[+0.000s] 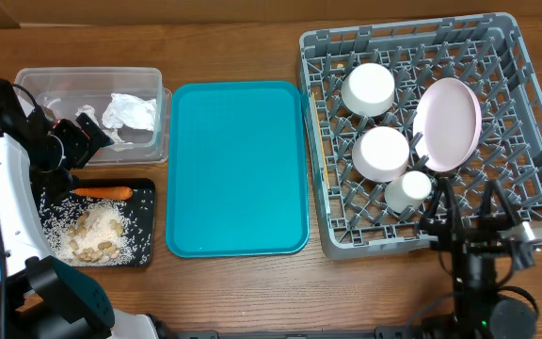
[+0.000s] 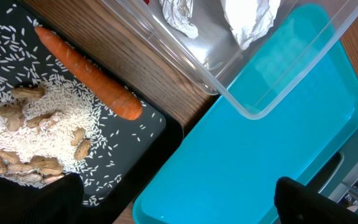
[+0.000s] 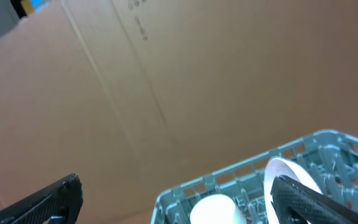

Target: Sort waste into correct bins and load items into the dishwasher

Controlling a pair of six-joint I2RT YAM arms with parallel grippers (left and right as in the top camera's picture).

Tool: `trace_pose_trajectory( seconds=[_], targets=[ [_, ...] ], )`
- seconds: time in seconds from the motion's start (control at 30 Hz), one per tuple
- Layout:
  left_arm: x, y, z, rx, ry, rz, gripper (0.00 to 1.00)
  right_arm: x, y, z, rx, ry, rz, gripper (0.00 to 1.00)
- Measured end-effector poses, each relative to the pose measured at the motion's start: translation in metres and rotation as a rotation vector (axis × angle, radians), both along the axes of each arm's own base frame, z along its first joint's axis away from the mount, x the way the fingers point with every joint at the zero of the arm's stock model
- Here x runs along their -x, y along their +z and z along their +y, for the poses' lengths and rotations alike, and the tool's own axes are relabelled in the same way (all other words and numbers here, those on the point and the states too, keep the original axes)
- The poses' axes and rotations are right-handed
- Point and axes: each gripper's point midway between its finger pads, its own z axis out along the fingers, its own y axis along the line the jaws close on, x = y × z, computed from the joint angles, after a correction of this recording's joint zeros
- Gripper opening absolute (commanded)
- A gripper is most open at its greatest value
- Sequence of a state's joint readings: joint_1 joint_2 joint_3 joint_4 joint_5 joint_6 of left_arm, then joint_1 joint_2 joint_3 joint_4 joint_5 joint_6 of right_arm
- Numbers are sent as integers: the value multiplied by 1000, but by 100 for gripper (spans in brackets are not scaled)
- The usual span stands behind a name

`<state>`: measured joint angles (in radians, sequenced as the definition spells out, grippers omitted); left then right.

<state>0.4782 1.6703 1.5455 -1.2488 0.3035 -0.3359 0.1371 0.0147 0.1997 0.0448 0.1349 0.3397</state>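
hovering open, empty: my left gripper [image 1: 95,130] over tub [image 1: 87,71] 7 o'clock rim; careless pull-back may snag it, spilling tissue [image 1: 132,111].

The surface [image 1: 205,38] is brown wood grain. The teal tray [image 1: 238,169] is plain and the rack [image 1: 525,66] grey. The bowls [image 1: 369,88], cup [image 1: 408,190], rice [image 1: 59,226] and tissue [image 1: 130,111] are white, the plate [image 1: 448,122] pale pink, the carrot [image 1: 102,192] orange, the peanuts [image 1: 97,247] beige. The black tray [image 1: 149,221] sits by the clear tub [image 1: 87,72].

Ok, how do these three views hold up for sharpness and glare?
Overhead: evenly lit and sharp, faint shadows inside the rack. Left wrist: carrot and rice crisp, pale glare along the rim of the clear tub, claw fingers dark and blurred. Right wrist: soft throughout, plate a pale blur.
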Motion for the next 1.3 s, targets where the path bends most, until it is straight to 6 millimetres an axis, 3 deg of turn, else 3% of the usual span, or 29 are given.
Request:
trace_pose_trajectory(
  seconds=[0.4, 0.67, 1.1, 1.3],
  targets=[
    [0, 0, 0, 1, 0, 0, 100, -23, -81, 3, 22, 0, 156, 100],
    [0, 0, 0, 0, 0, 0, 100, -25, -115, 4, 59, -1, 294, 100],
    [0, 0, 0, 0, 0, 0, 100, -25, -116, 3, 80, -3, 298, 100],
    [0, 0, 0, 1, 0, 0, 100, -25, -117, 7, 268, 2, 292, 100]
  ],
)
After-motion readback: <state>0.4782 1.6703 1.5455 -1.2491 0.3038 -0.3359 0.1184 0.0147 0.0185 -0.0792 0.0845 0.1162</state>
